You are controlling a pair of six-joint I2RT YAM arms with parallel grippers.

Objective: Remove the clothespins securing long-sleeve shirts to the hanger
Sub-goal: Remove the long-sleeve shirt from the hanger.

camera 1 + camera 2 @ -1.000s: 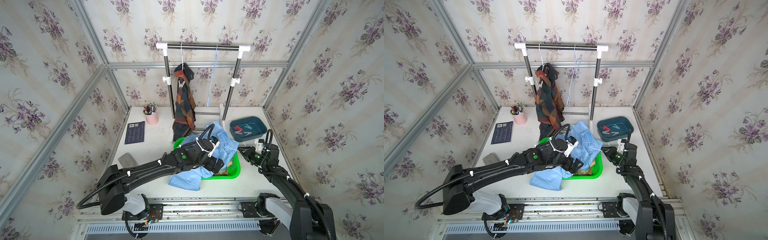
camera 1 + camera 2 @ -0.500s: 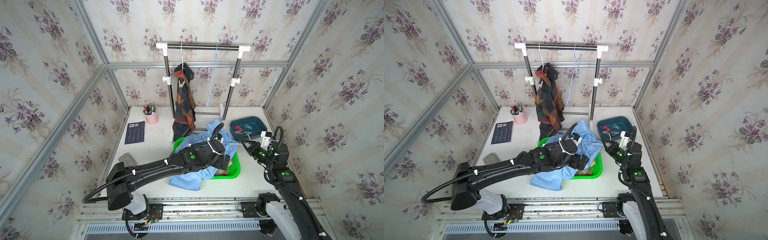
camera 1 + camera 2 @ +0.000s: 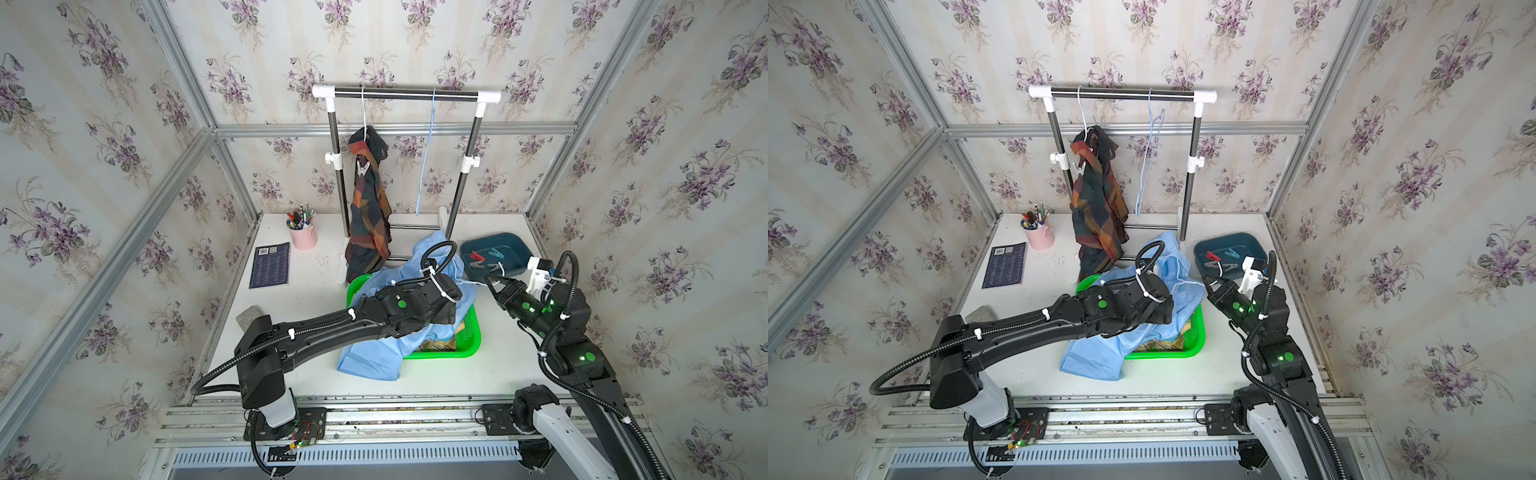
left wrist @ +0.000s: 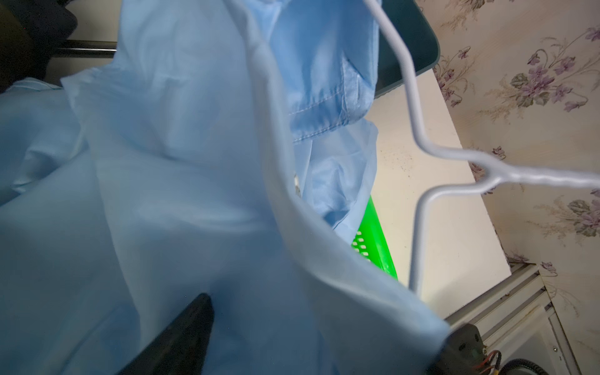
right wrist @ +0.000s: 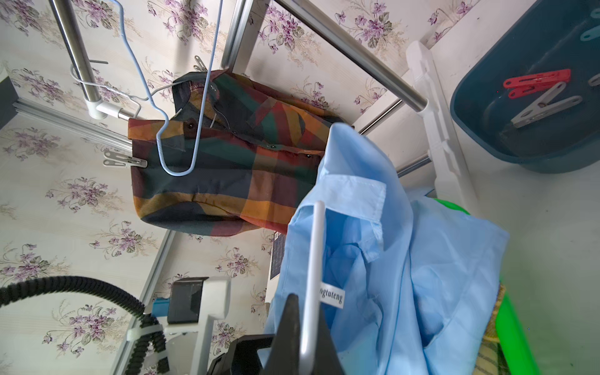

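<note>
Since the right gripper point(image 5: 306, 328) clamps the white hanger point(image 5: 316, 246) while the light blue shirt point(image 5: 422, 259) hides whether the left gripper point(image 3: 449, 311) is open, lifting could drag cloth along.

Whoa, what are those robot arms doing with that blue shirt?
The right gripper is pinching a white hanger that goes into the collar of the light blue shirt. The shirt is slumped over the green basket. The left gripper is down in the shirt's cloth, its grip hidden. The dark plaid shirt hangs on the rack with a clothespin on it.
</note>
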